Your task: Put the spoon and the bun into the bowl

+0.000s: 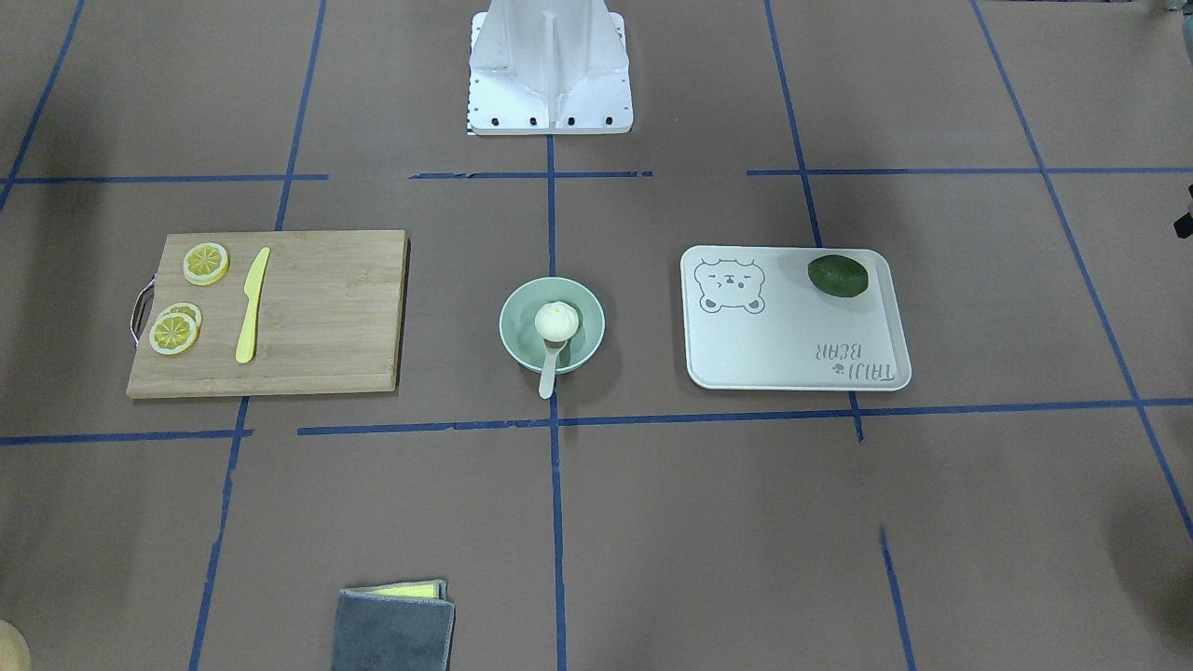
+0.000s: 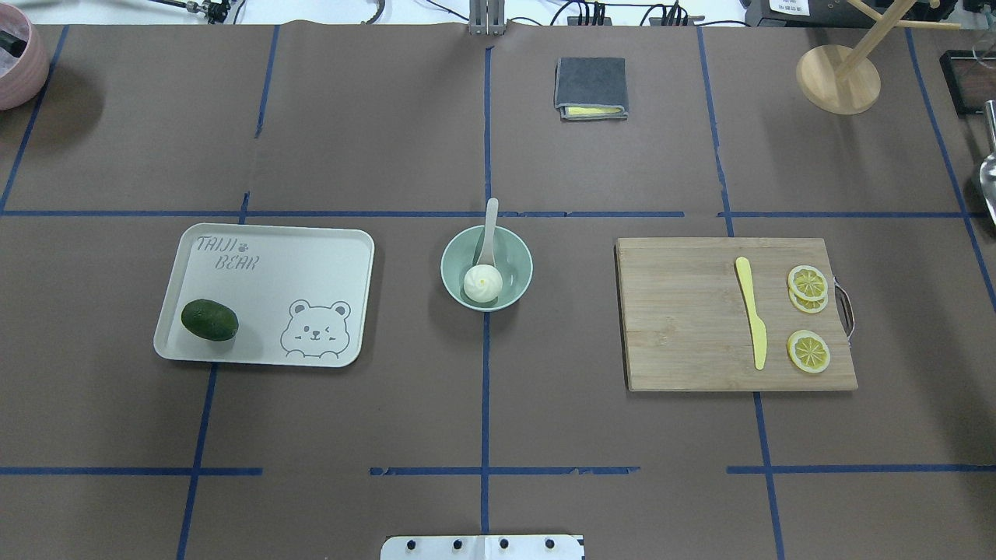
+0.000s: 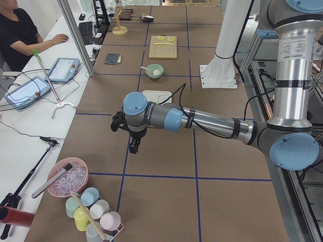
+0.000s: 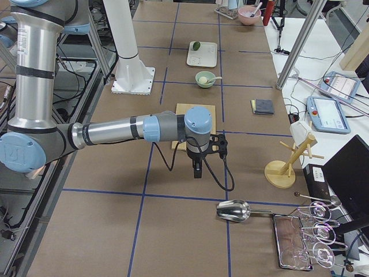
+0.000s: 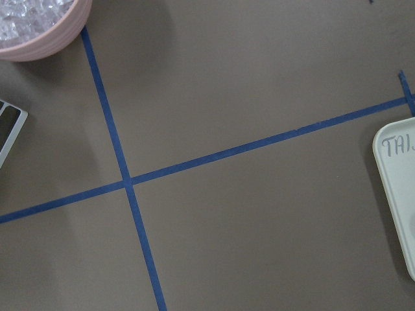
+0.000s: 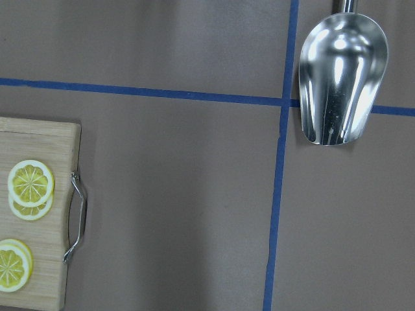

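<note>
The pale mint bowl (image 2: pixel 520 268) stands at the table's middle, also in the front-facing view (image 1: pixel 515 321). The white bun (image 2: pixel 482 282) (image 1: pixel 556 321) sits inside it. The pale spoon (image 2: pixel 489 229) (image 1: pixel 549 373) lies in the bowl beside the bun, its handle resting over the far rim. My left gripper (image 3: pixel 132 146) hangs over bare table far to the left, away from the bowl. My right gripper (image 4: pixel 197 171) hangs far to the right, past the cutting board. Both show only in the side views, and both are open.
A bear tray (image 2: pixel 272 257) holding a dark green avocado (image 2: pixel 209 320) lies left of the bowl. A wooden board (image 2: pixel 685 327) with a yellow knife (image 2: pixel 752 323) and lemon slices (image 2: pixel 808 281) lies to the right. A grey cloth (image 2: pixel 590 85), a metal scoop (image 6: pixel 340 74) and a pink ice bowl (image 5: pixel 39 29) sit at the edges.
</note>
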Available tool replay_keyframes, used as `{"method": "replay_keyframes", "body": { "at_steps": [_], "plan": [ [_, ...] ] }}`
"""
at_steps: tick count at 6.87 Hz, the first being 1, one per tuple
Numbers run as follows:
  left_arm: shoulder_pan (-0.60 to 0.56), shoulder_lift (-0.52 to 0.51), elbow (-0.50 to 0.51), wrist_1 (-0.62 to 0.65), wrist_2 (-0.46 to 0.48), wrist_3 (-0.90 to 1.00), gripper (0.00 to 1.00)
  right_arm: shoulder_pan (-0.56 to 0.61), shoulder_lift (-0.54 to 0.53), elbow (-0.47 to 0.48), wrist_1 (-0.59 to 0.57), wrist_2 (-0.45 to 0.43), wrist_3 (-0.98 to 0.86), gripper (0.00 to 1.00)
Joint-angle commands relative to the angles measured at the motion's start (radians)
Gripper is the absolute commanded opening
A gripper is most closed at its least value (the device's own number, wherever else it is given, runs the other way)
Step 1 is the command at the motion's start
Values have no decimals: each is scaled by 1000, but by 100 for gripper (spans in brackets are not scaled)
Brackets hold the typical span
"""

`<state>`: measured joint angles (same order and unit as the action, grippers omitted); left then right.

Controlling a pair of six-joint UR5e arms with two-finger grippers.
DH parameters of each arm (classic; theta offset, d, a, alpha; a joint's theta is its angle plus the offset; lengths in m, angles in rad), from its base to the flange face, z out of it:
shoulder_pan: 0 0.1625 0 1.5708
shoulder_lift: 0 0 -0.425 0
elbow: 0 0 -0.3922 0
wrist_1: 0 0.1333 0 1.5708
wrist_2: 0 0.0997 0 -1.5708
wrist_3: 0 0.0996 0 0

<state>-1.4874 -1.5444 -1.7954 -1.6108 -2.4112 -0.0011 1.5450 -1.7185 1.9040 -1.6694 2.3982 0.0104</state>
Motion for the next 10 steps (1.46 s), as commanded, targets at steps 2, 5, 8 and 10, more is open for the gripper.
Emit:
{"method": "replay_keyframes", "body": {
  "at_steps": [2,5,8,10],
  "plan": [
    [-7,6,19,3,0,173,100,9,-6,3,10,-1,14,100],
    [-10,47,24,0,-3,171,100,7,5,0,4,1,17,100],
    [-23,26,28,35,15,145,100,-47,8,-5,-1,-14,14,100],
    [-56,24,25,104,17,155,100,-84,7,-10,-3,-16,5,100]
  ]
}}
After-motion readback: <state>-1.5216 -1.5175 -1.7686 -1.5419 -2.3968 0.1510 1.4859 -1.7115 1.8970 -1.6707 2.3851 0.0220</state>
